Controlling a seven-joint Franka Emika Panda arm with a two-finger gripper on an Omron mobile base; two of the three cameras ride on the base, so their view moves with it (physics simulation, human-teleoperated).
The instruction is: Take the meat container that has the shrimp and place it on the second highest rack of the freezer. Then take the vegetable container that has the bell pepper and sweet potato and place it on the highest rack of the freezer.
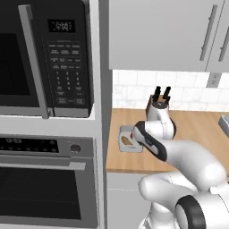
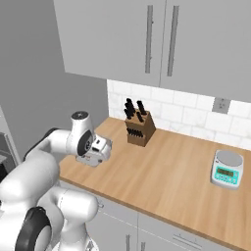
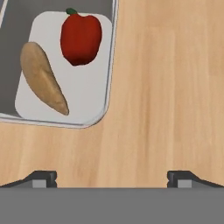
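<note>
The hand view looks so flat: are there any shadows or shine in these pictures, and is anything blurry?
Hand view: sharp, the pepper faintly glossy, only a thin dark edge beside the sweet potato on the tray. Left base view: soft and pixelated, the tray half hidden by the arm. Right base view: evenly lit counter, the knife block without a clear shadow.

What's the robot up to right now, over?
Gripper open, empty, above counter. Tray with bell pepper and sweet potato up-left of fingertips. Nothing blocking.
</note>
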